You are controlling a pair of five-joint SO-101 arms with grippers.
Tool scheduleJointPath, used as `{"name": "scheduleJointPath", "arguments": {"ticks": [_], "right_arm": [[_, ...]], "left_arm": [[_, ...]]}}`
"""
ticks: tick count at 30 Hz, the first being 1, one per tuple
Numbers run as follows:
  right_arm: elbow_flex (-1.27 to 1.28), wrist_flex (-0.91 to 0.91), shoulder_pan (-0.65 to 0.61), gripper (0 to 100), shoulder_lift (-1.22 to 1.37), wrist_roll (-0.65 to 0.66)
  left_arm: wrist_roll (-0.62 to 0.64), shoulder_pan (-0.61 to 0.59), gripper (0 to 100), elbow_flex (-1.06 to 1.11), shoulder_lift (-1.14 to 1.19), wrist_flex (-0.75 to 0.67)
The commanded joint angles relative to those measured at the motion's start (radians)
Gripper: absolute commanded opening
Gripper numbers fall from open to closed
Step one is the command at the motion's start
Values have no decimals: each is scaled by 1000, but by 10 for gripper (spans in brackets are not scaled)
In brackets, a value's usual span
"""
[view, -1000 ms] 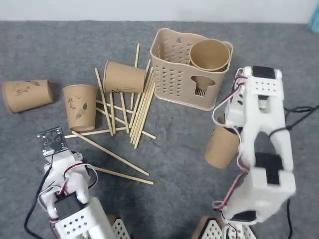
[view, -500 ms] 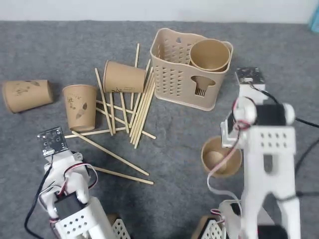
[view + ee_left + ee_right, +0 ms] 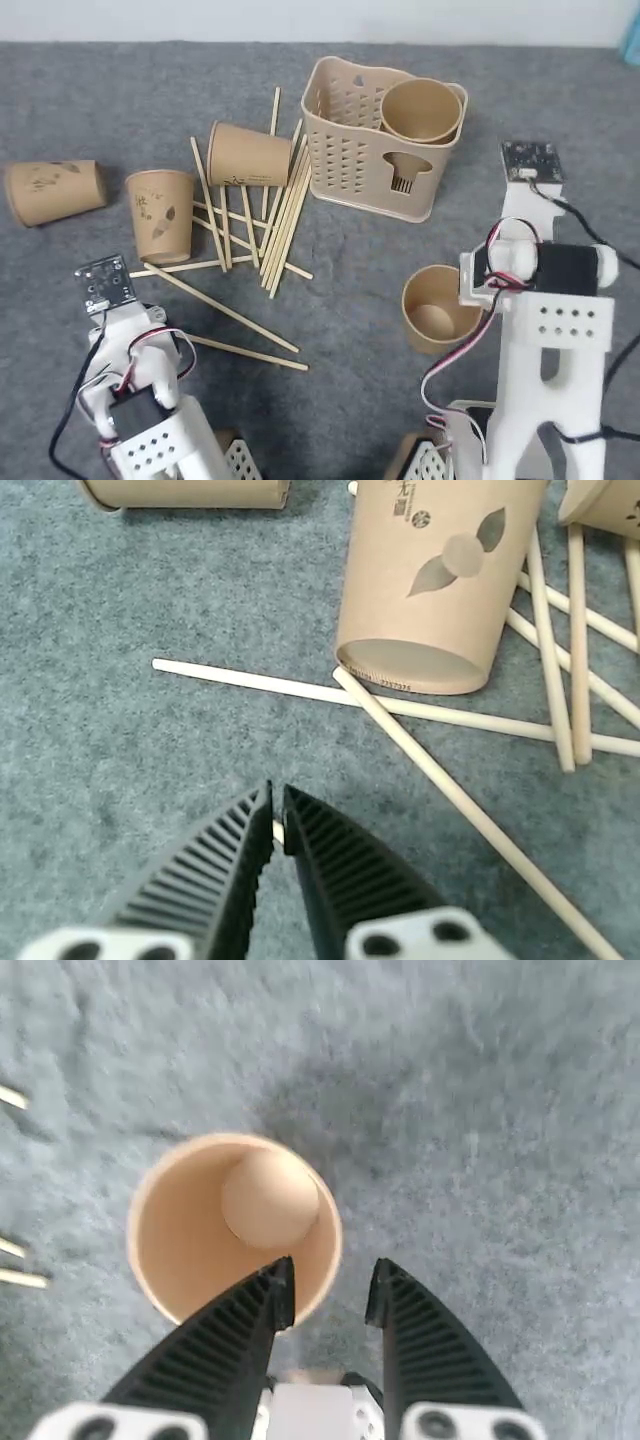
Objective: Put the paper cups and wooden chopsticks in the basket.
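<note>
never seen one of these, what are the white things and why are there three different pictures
The white things are two small robot arms, the left arm and the right arm, side by side on a grey carpet. Each ends in a gripper, a two-fingered claw. One picture comes from a fixed camera looking down; the other two from cameras on each arm's wrist, looking past its black gripper. On the carpet: a basket with one paper cup inside, scattered wooden chopsticks, a far-left cup and a middle cup on their sides, a third cup on its side, and an upright cup by the right arm. The left gripper hovers near the third cup, jaws almost together. The right gripper is open at the upright cup's rim. Neither seems to hold anything.
</note>
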Motion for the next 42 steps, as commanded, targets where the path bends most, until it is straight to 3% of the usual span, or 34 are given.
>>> {"name": "scheduleJointPath", "arguments": {"ticks": [1,12,16,22,33,42], "right_arm": [[112,-108,16,137,-31,44],[387,-420,19,121,-31,41],[399,-447,21,0,-31,43],[342,-426,33,7,-31,41],[-216,-101,90,6,56,37],[-959,62,87,6,466,-160]], "left_arm": [[-9,-8,13,-33,-20,-5],[-9,-8,13,-33,-20,-5],[-9,-8,13,-33,-20,-5],[-9,-8,13,-33,-20,-5],[-9,-8,13,-33,-20,-5],[-9,-8,13,-33,-20,-5]]}}
